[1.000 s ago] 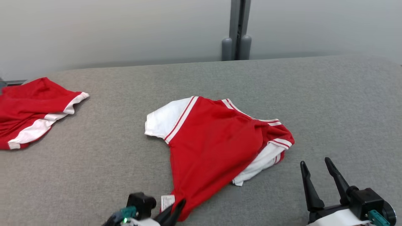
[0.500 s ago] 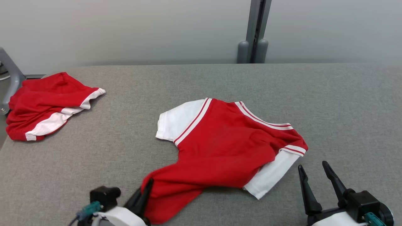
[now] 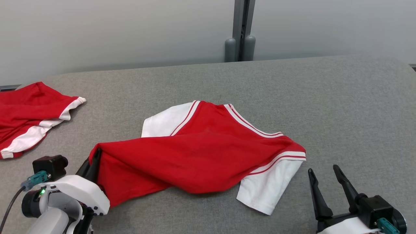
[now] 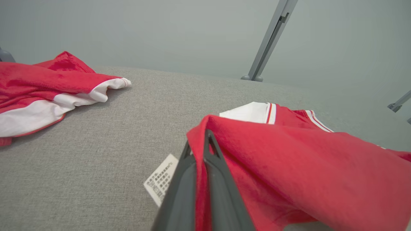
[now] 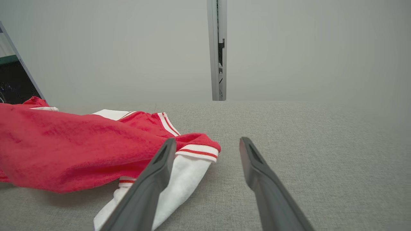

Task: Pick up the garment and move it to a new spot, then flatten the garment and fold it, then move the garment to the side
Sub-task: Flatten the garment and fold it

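Head view: left jaws pinch the red garment point(image 3: 195, 162), right jaws spread wide

With our left gripper point(image 3: 96, 155) we have dragged the hem of the garment point(image 3: 195, 162) leftward, stretching its red body wide and uncovering the white sleeve point(image 3: 269, 187)

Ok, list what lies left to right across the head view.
Other red garment → left gripper, shut on the shirt's edge → shirt → right gripper, open. The post at the back is left out: it stands within the shirt's span.
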